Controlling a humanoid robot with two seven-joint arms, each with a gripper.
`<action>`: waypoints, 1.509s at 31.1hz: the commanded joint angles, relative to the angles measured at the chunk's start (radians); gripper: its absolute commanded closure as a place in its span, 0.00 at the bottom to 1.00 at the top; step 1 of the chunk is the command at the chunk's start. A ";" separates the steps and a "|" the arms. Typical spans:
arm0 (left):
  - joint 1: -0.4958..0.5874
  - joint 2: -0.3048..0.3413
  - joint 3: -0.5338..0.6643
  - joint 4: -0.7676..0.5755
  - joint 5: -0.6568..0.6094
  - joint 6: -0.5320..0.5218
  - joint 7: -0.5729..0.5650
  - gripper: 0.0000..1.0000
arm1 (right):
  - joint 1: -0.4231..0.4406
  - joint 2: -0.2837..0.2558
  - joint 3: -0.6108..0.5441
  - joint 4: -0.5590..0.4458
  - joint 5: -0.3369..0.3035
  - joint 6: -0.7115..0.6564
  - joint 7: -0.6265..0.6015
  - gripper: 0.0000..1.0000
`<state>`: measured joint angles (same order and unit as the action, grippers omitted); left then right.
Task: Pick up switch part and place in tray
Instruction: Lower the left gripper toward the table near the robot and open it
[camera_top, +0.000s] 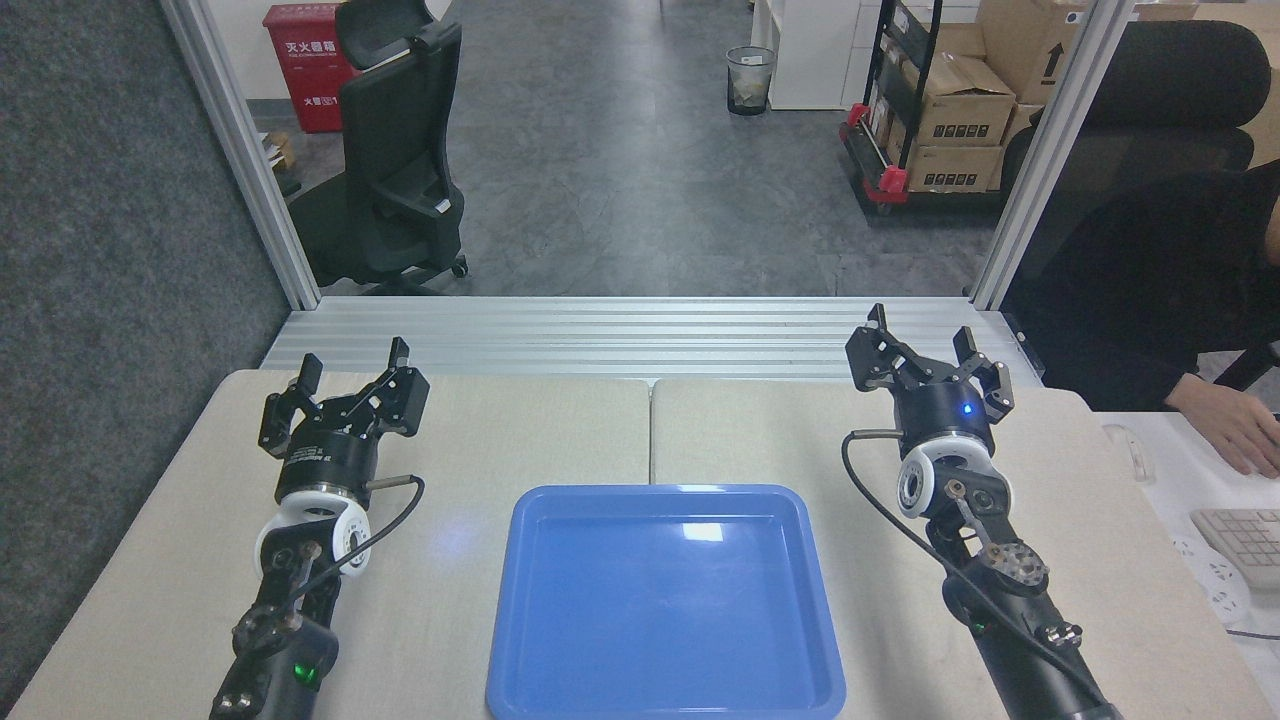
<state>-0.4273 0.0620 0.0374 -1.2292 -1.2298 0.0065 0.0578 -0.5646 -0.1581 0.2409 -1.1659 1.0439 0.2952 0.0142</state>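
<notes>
From the head view, both arms reach forward over a pale beige surface (560, 430) made of two panels meeting at a seam down the middle.

The left arm comes up from the lower left corner, its forearm running nearly straight away from the camera, with a white wrist ring and a black cable looping off its right side. Its left tool (350, 378) sits at the far end, fingers spread wide apart and pointing toward the far edge of the surface; it is released and grips nothing. A green light glows on the arm near the bottom edge.

The right arm enters from the lower right and angles slightly inward as it rises. A black cable curves along its left side. Its right tool (925, 345) is likewise splayed, fingers well apart and empty, reaching to the far edge of the surface, with a small blue light showing on the black body just behind the fingers.

Between the two arms, close to the near edge, lies the tray (520, 600), glossy blue with rounded corners and a raised rim; its inside shows only reflections. Both tools are well apart from it, farther back. The switch part cannot be found on the surface or in the tray.

At the right edge, a person's hand (1235, 425) rests on a separate white desk beside a keyboard (1245, 540).
</notes>
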 joint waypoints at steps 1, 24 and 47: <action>0.102 -0.002 -0.028 -0.055 -0.007 0.007 -0.003 0.00 | 0.000 0.000 0.000 0.000 -0.001 -0.001 0.000 0.00; 0.124 -0.002 -0.017 -0.098 -0.002 0.047 -0.067 0.00 | 0.000 0.000 0.000 0.000 0.001 -0.001 0.000 0.00; 0.125 0.002 -0.014 -0.098 0.007 0.050 -0.070 0.00 | 0.000 0.000 0.000 -0.001 0.001 -0.001 0.000 0.00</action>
<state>-0.3090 0.0622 0.0025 -1.3183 -1.2271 0.0543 -0.0127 -0.5646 -0.1581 0.2408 -1.1659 1.0446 0.2952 0.0140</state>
